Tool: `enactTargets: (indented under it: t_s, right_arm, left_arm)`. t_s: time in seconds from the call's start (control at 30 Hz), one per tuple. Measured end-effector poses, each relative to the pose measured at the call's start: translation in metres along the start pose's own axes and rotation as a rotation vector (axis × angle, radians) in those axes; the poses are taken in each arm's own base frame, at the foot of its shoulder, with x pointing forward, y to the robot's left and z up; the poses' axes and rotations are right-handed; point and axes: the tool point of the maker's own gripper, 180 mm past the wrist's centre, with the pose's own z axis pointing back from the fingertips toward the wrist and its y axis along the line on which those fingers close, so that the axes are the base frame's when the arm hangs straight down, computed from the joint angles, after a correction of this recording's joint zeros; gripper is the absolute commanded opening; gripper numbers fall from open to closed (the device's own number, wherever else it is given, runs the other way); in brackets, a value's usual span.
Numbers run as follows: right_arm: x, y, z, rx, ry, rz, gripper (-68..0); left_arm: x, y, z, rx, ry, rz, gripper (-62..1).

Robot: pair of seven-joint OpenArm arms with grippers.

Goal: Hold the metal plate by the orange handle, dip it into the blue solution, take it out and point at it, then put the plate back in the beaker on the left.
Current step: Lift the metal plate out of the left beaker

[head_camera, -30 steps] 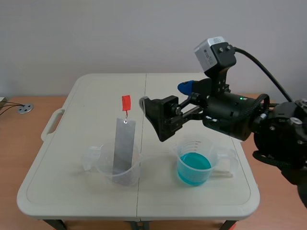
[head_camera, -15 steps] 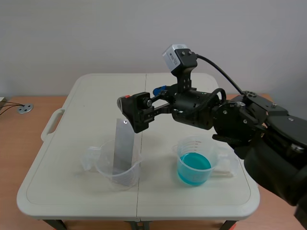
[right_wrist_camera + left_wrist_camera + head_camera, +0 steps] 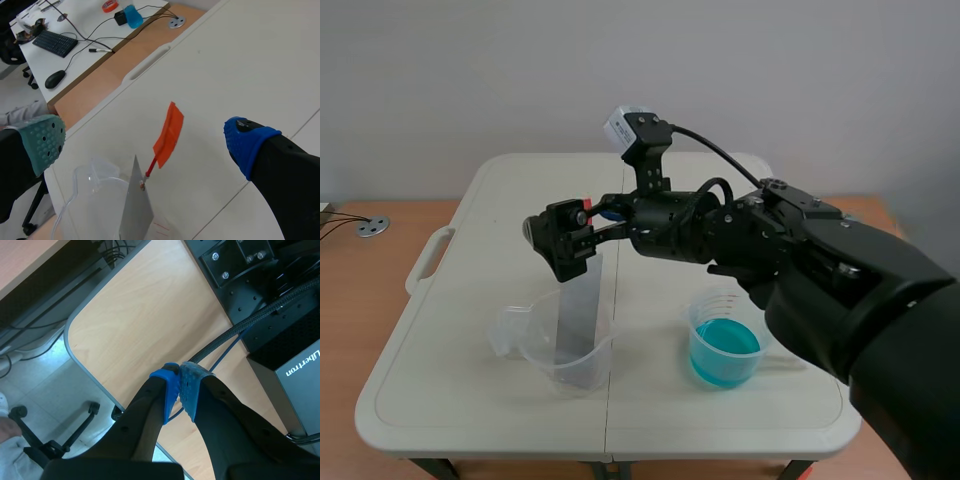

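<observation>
A grey metal plate [image 3: 579, 318] stands upright in the clear beaker [image 3: 558, 352] at the left of the table. My right gripper [image 3: 560, 243] hangs over the plate's top, covering the orange handle in the scene view. In the right wrist view the orange handle [image 3: 168, 134] lies between the open fingers of the right gripper [image 3: 147, 142], touching neither; the plate [image 3: 136, 212] and beaker rim [image 3: 82, 192] are beneath it. A beaker of blue solution [image 3: 724, 350] stands at the right. My left gripper [image 3: 180, 388] is shut on nothing, away from the table.
The white folding table [image 3: 470, 400] has a handle slot [image 3: 428, 258] at its left edge. A side desk with a keyboard [image 3: 55, 43] and mouse [image 3: 55, 78] lies beyond the table. The left wrist view shows a wooden desktop [image 3: 145, 325] and black equipment.
My right arm has swung left from above the blue beaker to the plate's top, and its open fingers now flank the orange handle. The plate and beakers have not moved.
</observation>
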Motion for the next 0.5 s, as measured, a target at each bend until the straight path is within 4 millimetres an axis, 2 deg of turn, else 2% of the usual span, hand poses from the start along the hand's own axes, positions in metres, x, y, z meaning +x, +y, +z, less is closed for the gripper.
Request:
enactTargets:
  t_s: [0.27, 0.5]
  right_arm:
    - [-0.003, 0.005, -0.005, 0.013, 0.004, -0.018, -1.5]
    - [-0.014, 0.011, -0.005, 0.044, 0.064, -0.015, -18.5]
  left_arm:
    - [0.0, 0.0, 0.0, 0.0, 0.004, 0.0, -57.9]
    - [-0.004, 0.001, 0.0, 0.002, 0.026, -0.001, -57.9]
